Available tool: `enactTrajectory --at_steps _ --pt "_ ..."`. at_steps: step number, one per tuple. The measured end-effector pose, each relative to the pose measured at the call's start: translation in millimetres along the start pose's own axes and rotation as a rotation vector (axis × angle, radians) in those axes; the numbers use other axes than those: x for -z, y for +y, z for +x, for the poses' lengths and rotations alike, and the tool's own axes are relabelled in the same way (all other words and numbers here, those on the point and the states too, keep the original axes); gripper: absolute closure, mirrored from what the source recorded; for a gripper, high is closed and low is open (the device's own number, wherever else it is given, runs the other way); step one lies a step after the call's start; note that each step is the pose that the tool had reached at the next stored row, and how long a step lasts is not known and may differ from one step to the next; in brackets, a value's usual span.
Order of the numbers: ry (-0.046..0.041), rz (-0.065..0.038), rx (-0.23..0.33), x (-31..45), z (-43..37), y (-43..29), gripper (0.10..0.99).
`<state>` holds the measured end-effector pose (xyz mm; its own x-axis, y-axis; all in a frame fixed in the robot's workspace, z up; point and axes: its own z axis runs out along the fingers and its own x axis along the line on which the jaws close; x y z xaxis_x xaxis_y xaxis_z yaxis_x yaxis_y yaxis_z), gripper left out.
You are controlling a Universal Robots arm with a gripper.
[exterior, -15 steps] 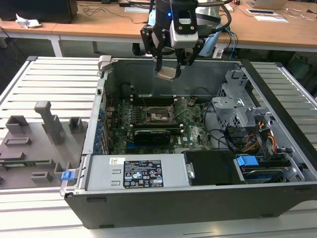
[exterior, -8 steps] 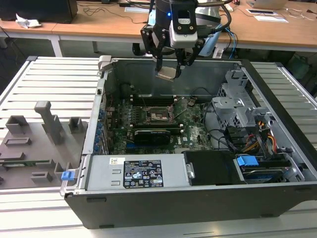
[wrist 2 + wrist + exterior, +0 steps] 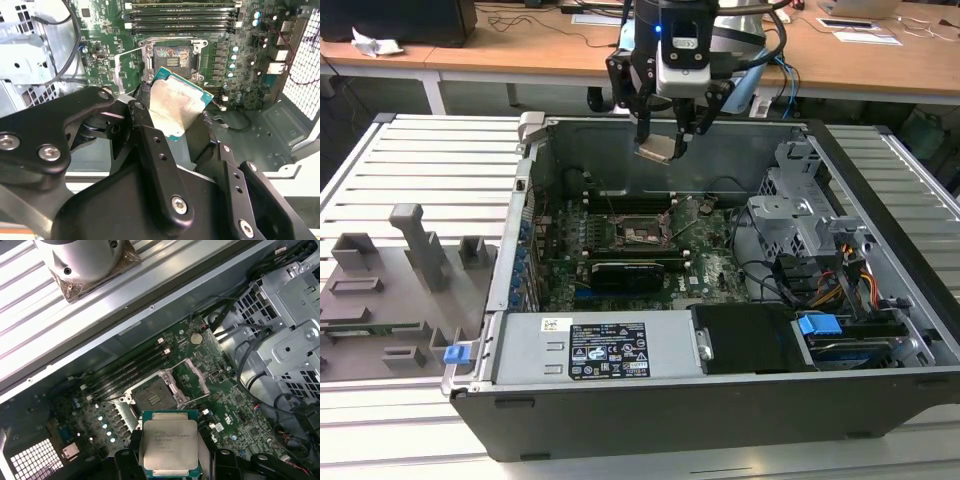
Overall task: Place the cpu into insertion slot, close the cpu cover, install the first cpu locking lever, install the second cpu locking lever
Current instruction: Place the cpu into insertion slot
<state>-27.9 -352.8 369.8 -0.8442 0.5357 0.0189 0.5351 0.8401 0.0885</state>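
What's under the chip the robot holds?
The cpu hangs in the gripper above the green motherboard; its insertion slot lies open and empty. The chip's underside is hidden.

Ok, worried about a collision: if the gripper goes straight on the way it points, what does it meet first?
Probably the insertion slot, or the green board beside it, with the cpu held in the gripper touching first; depth is unclear.

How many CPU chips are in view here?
1: the cpu, held in the gripper above the motherboard, not yet in the insertion slot, which looks empty. Others could be hidden.
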Motion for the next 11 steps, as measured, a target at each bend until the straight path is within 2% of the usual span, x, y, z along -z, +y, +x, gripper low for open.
enactTrajectory --at_steps 11 --pt "-0.0080 -0.002 -0.090 -0.2 0.0 0.0 0.561"
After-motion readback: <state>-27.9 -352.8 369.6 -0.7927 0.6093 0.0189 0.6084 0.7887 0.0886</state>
